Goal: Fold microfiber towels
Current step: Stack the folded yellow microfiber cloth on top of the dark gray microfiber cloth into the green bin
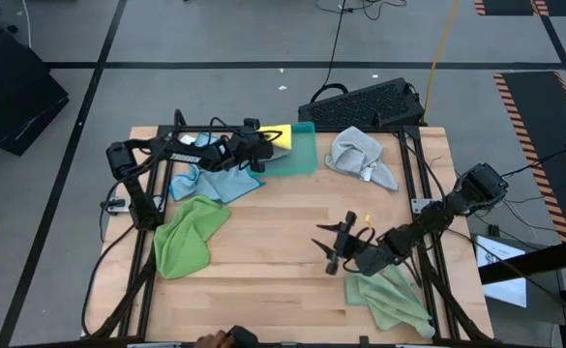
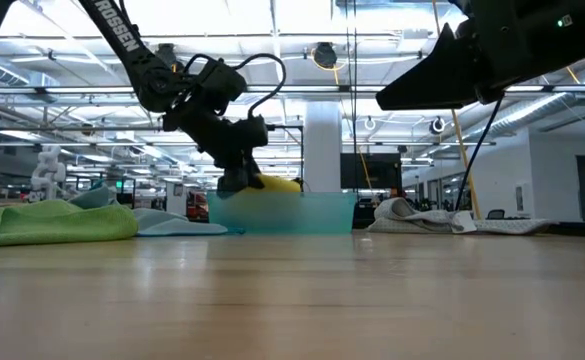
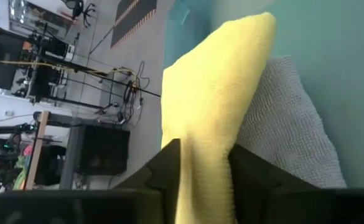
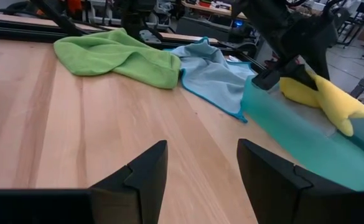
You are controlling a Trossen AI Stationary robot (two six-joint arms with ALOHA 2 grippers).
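Left wrist view shows the left pincer [image 3: 200,171] with the yellow towel [image 3: 216,106] between its fingers over the teal tray [image 1: 302,155]; release squarely, then lift away. Right pincer [image 4: 200,168] waits part open.

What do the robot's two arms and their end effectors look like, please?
Both arms are dark, nearly black, built of jointed segments with black cables looping along them. The left arm carries white lettering on one link. The left end effector and the right end effector each end in two dark, blocky, angular fingers.
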